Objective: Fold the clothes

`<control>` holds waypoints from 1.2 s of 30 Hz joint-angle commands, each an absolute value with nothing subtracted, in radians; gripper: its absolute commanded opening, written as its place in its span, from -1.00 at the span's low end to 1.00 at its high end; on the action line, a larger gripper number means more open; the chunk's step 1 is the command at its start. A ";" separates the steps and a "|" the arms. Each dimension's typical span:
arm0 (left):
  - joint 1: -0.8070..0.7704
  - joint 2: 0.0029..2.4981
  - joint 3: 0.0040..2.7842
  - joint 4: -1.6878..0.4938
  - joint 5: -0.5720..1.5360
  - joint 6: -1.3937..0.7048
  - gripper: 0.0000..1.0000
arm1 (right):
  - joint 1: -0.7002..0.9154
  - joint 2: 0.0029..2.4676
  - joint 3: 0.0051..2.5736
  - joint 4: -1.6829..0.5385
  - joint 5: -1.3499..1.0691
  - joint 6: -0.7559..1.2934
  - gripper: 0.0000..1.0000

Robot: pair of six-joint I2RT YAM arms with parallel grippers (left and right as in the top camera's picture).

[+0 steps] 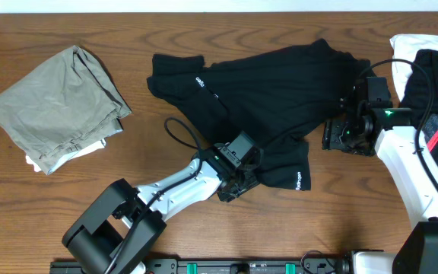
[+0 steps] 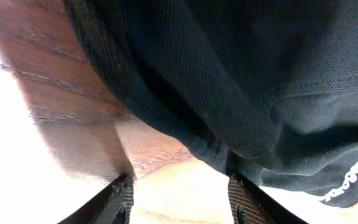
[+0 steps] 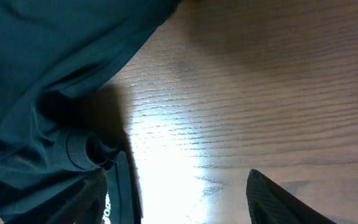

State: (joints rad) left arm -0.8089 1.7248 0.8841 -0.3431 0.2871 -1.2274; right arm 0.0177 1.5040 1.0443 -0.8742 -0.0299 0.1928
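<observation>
Where the black garment [image 1: 276, 84] lies crumpled on the table [image 1: 166, 46], its knit hem bunches just ahead of the left gripper [image 2: 180, 202], whose jaws stand apart over bare wood. Its smooth folds lie below the right gripper [image 3: 191, 199], jaws likewise apart, empty.

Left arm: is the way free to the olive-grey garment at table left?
Probably yes. Only bare table lies between the left gripper and the olive-grey garment, and its jaws stand open beside the black garment hem, gripping nothing.
</observation>
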 commanded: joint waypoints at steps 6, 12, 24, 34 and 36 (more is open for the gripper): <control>-0.811 1.808 0.809 -0.292 0.163 -1.237 0.07 | 0.013 1.496 1.053 -0.879 -0.035 0.178 0.40; -0.811 1.856 0.809 -0.193 0.164 -1.237 0.05 | 0.014 1.496 1.053 -0.883 -0.035 0.178 0.39; -0.810 1.881 0.809 -0.228 0.164 -1.204 -0.88 | 0.013 1.496 1.053 -0.889 -0.035 0.178 0.40; -0.717 1.692 0.809 -0.455 0.140 -1.029 -0.88 | 0.013 1.496 1.053 -0.890 -0.034 0.178 0.39; -0.673 1.608 0.809 -0.560 0.078 -1.013 -0.88 | 0.013 1.496 1.053 -0.889 -0.034 0.179 0.38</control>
